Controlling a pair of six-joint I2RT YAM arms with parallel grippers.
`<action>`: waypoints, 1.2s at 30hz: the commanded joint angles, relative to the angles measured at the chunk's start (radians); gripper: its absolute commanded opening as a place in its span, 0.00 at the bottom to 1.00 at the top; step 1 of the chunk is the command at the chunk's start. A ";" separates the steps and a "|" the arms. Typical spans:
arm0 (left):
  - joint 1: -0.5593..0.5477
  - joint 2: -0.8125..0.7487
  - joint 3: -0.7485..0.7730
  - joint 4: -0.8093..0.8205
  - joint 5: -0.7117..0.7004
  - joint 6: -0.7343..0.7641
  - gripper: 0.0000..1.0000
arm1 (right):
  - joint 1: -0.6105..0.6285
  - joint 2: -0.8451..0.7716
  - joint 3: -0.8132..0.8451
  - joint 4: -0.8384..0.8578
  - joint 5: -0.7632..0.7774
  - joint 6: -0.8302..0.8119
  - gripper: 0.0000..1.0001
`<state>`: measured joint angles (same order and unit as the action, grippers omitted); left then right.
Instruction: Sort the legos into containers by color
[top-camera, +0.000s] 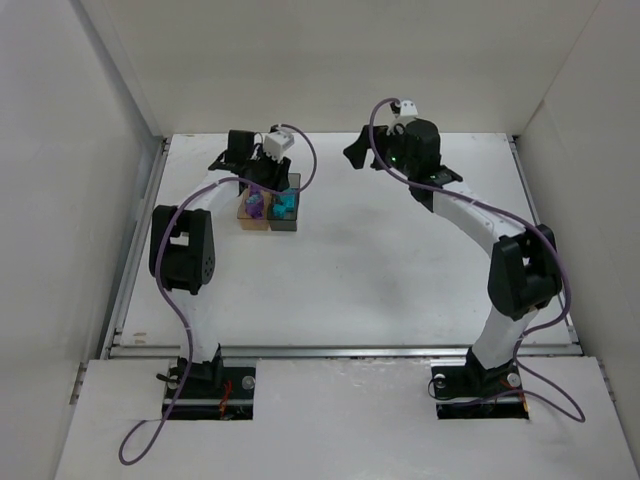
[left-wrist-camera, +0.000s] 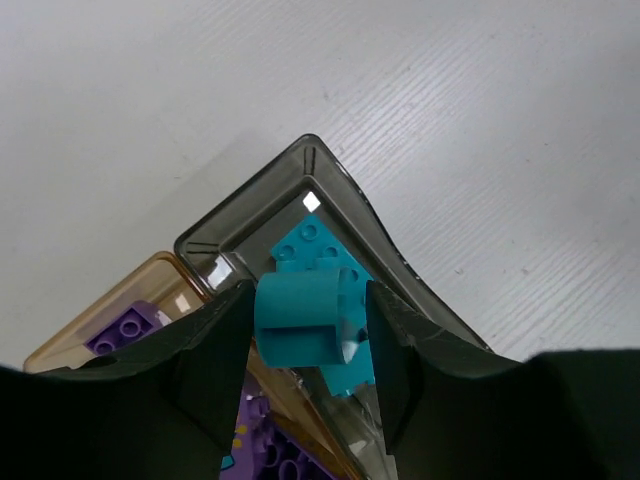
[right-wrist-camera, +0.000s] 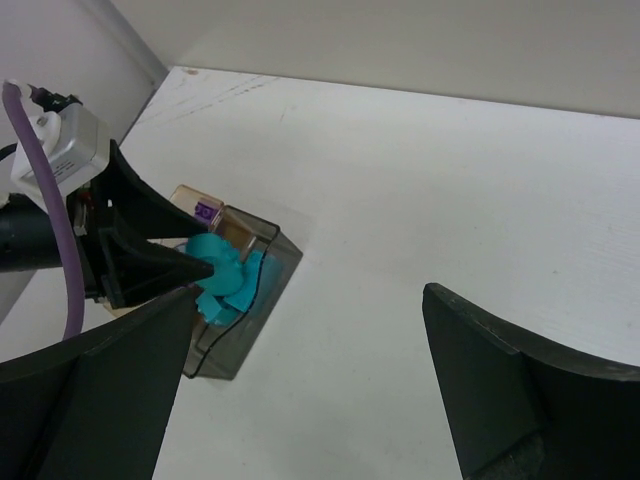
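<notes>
Our left pincer (left-wrist-camera: 305, 345) is clamped on a teal lego (left-wrist-camera: 298, 318), held just above the smoky grey container (left-wrist-camera: 322, 165), where other teal legos (left-wrist-camera: 312, 243) already lie. The held piece looks small, smooth and curved. We judge the step as dropping it in; next, the jaws need only part. The adjoining amber container (left-wrist-camera: 152, 266) holds purple legos (left-wrist-camera: 127, 328). Our right pincer (right-wrist-camera: 310, 300) hangs with jaws apart, empty, over the tabletop (right-wrist-camera: 420, 180).

A white table (top-camera: 380, 270) (faintly grained) sits enclosed by plain white walls (top-camera: 60, 200) under even light.
</notes>
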<state>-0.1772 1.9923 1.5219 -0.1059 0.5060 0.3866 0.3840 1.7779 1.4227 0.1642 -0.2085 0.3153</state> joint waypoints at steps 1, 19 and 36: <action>-0.018 -0.026 0.026 -0.046 0.031 -0.003 0.45 | -0.022 -0.018 0.027 0.040 0.001 -0.025 1.00; 0.053 -0.318 -0.023 0.147 -0.392 -0.234 0.76 | -0.189 -0.101 -0.013 0.040 0.052 -0.044 1.00; 0.501 -0.532 -0.391 0.146 -0.681 -0.261 0.81 | -0.349 -0.202 0.030 -0.278 0.747 -0.110 1.00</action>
<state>0.3447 1.5455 1.1679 0.0097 -0.1837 0.1295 0.0277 1.5726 1.3853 -0.0380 0.4381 0.2306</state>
